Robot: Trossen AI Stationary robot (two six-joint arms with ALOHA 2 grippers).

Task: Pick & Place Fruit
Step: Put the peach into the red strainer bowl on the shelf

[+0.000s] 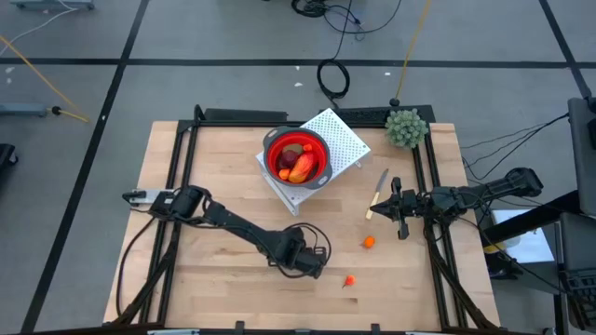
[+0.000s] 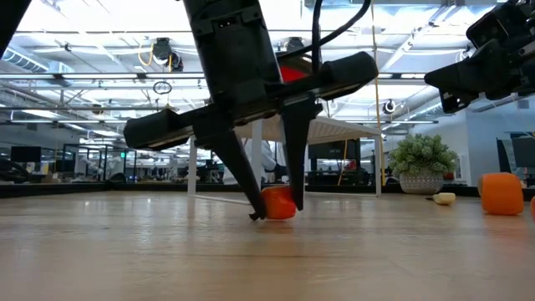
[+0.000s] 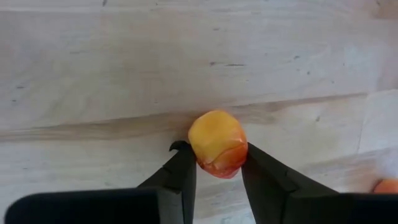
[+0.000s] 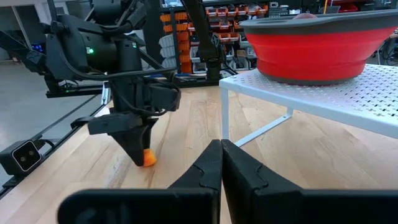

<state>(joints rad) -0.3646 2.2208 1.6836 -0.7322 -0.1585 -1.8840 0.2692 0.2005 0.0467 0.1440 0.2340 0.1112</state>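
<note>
My left gripper (image 1: 305, 261) stands low over the table's near middle and is shut on a tiny orange-yellow fruit bit (image 3: 217, 142); the gripper body hides that bit in the high view. Two more orange bits (image 1: 369, 242) (image 1: 349, 279) lie loose on the wood to its right. A red bowl (image 1: 319, 172) sits on a white perforated rack (image 1: 343, 138) and holds several fruits, among them a longer red-and-yellow piece (image 1: 300, 168). My right gripper (image 4: 221, 163) hovers shut near the table's right edge (image 1: 400, 210) and touches nothing. My left gripper pinches the orange-yellow bit (image 2: 278, 203) between its two fingers, one on each side of it. The fingers (image 2: 294, 180) come from above, pointing down with a slight slant. The bit's underside rests on the table.
A pale-handled knife (image 1: 377, 194) lies just left of my right gripper. A green bushy plant (image 1: 407, 127) stands at the far right corner. The rack with the bowl takes up the far middle. Bare wood shows at the near left.
</note>
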